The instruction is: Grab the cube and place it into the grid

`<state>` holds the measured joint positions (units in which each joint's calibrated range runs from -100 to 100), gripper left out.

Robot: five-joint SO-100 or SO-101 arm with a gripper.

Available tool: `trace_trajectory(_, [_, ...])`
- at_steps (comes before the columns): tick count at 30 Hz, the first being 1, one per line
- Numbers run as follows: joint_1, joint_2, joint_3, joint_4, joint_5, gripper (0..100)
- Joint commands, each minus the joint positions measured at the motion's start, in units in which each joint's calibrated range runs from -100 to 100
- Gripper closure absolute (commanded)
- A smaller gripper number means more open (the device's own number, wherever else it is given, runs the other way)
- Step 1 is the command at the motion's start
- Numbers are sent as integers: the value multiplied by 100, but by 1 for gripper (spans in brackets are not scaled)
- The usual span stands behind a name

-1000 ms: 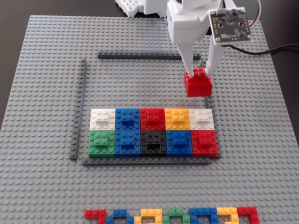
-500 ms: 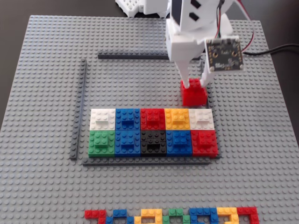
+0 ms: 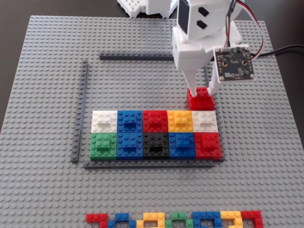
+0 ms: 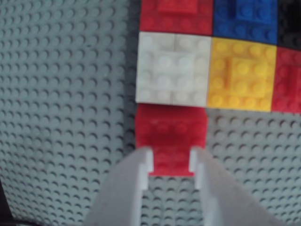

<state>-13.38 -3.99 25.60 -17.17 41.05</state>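
Red and studded, the cube [image 3: 201,99] sits on the grey baseplate [image 3: 42,95] inside the grid [image 3: 84,111], touching the white block [image 3: 204,120] at its 12 o'clock in the fixed view. White fingers of the gripper [image 3: 201,89] close narrowly on the cube's small raised top brick. In the wrist view the cube [image 4: 171,132] lies at 6 o'clock of the white block [image 4: 173,70], the fingertips [image 4: 143,162] flanking its top brick.
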Motion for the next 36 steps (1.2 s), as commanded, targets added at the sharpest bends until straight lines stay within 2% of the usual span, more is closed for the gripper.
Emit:
trace_trajectory(1, [-21,-74,-453,-42,-24,93])
trace_trajectory(10, [-43,-57,-371,-130,-54,93])
trace_trajectory(36, [52,-229,-99,-169,-88,82])
